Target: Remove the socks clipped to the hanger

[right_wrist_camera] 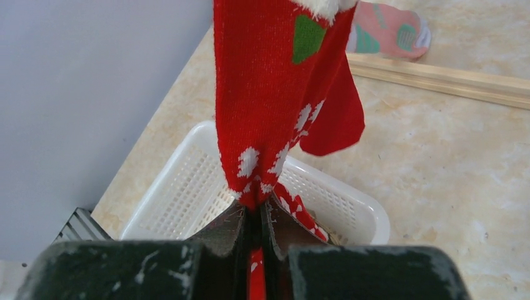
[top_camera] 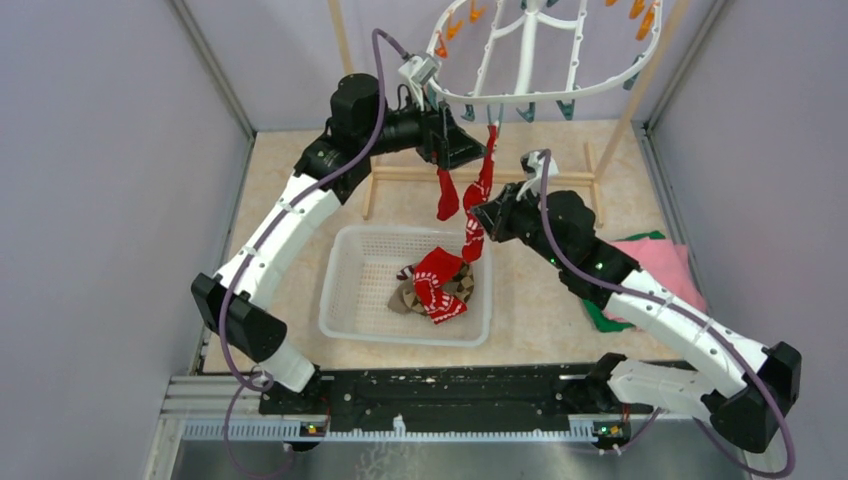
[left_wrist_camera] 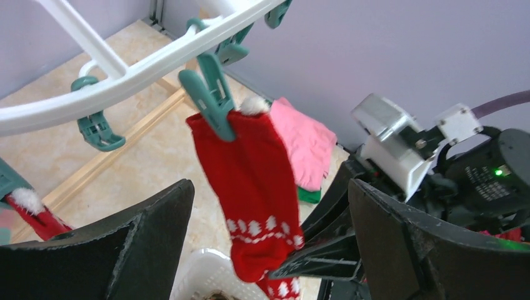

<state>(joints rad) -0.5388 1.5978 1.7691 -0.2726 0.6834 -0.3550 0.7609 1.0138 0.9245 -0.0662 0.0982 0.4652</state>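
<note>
The white hanger (top_camera: 545,50) hangs at the back with teal and orange clips. A teal clip (left_wrist_camera: 212,94) holds a red sock (left_wrist_camera: 250,181) with white patterns by its cuff. My right gripper (right_wrist_camera: 255,212) is shut on that sock's (right_wrist_camera: 269,112) lower end, above the basket. My left gripper (left_wrist_camera: 269,250) is open just below the hanger rim, with the clipped sock hanging in front of its spread fingers (left_wrist_camera: 150,237). A second red sock (top_camera: 446,195) hangs beside it. A pink sock with teal patches (right_wrist_camera: 387,34) lies on the floor beyond.
A white mesh basket (top_camera: 345,290) stands under the hanger, holding a red sock (top_camera: 437,285) and brown argyle socks (top_camera: 405,298). Folded pink and green cloths (top_camera: 650,270) lie to the right. The wooden rack's base bar (top_camera: 400,173) and posts stand behind.
</note>
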